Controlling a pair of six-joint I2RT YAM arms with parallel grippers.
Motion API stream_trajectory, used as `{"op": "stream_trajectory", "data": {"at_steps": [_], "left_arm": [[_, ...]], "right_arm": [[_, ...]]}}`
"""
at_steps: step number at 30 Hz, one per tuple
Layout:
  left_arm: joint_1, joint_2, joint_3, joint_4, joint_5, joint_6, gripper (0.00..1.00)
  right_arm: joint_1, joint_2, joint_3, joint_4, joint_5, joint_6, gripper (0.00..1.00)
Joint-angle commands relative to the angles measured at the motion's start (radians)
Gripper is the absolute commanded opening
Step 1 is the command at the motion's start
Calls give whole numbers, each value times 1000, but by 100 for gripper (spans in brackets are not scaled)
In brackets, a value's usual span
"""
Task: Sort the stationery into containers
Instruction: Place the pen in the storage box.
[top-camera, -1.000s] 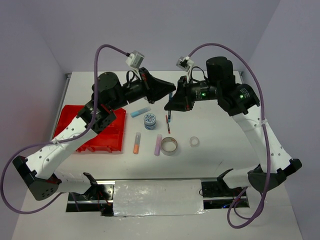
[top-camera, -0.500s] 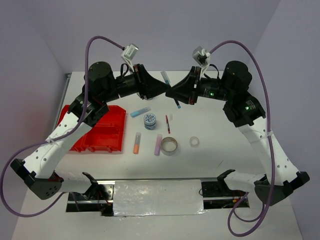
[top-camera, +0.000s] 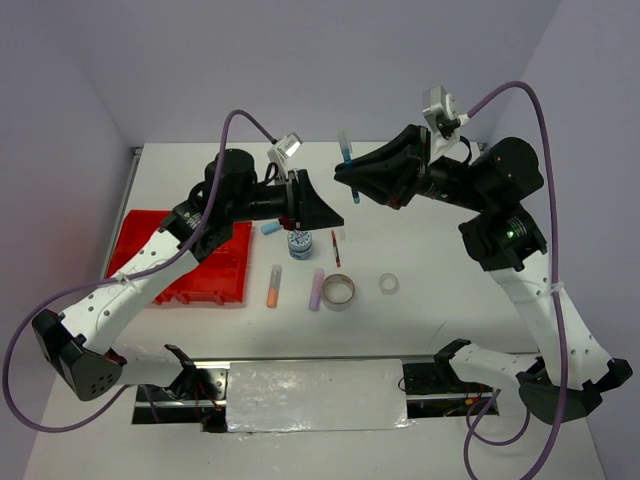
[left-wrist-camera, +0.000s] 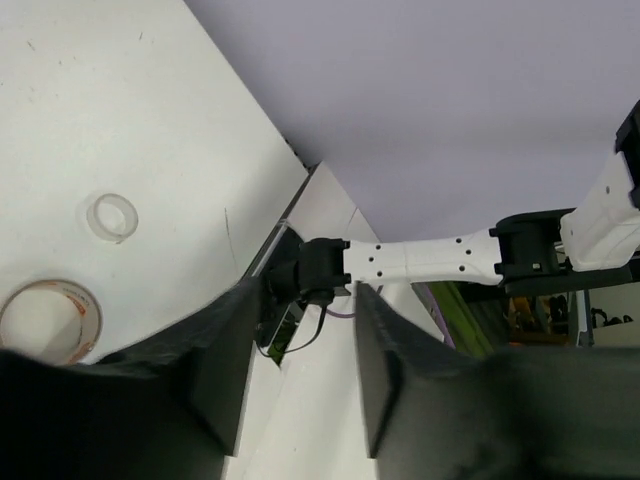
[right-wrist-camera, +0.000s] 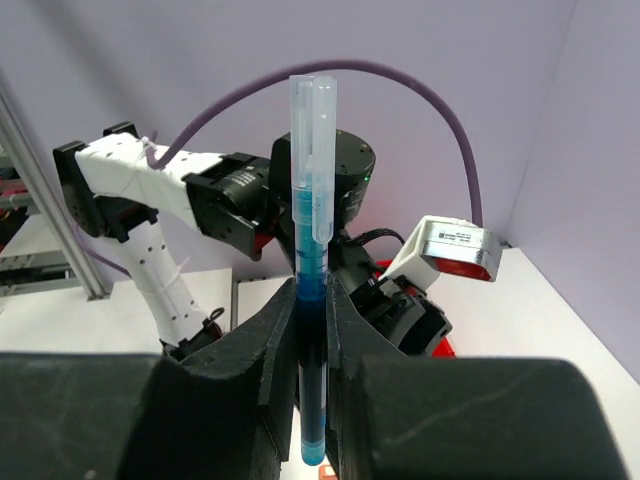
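My right gripper (top-camera: 354, 180) is raised above the far middle of the table, shut on the teal pen (top-camera: 347, 160), which stands upright between its jaws (right-wrist-camera: 313, 200). My left gripper (top-camera: 325, 208) hangs open and empty over the blue-patterned tub (top-camera: 299, 243); nothing lies between its fingers (left-wrist-camera: 225, 370). On the table lie a light-blue stick (top-camera: 270, 228), a red pen (top-camera: 335, 247), an orange stick (top-camera: 272, 286), a lilac stick (top-camera: 317, 289), a grey tape ring (top-camera: 338, 291) and a clear tape ring (top-camera: 389, 285). The red tray (top-camera: 190, 275) sits at the left.
The left arm's white links (top-camera: 120, 295) cross over the tray's near side. Both tape rings, the clear tape ring (left-wrist-camera: 112, 216) and the grey tape ring (left-wrist-camera: 48, 320), show in the left wrist view. The table's far edge (top-camera: 300, 146) runs right behind the grippers.
The left gripper has opened and drawn back left and lower. The right gripper keeps the pen and has lifted it up and to the right.
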Motion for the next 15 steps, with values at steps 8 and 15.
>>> {"op": "stream_trajectory", "data": {"at_steps": [8,15], "left_arm": [[12,-124,-37,258,66,45,70],[23,-232,-70,306,8,166,81]], "right_arm": [[18,-12,-67,82,97,54,0],[39,-2,-100,20,123,23,0]]}}
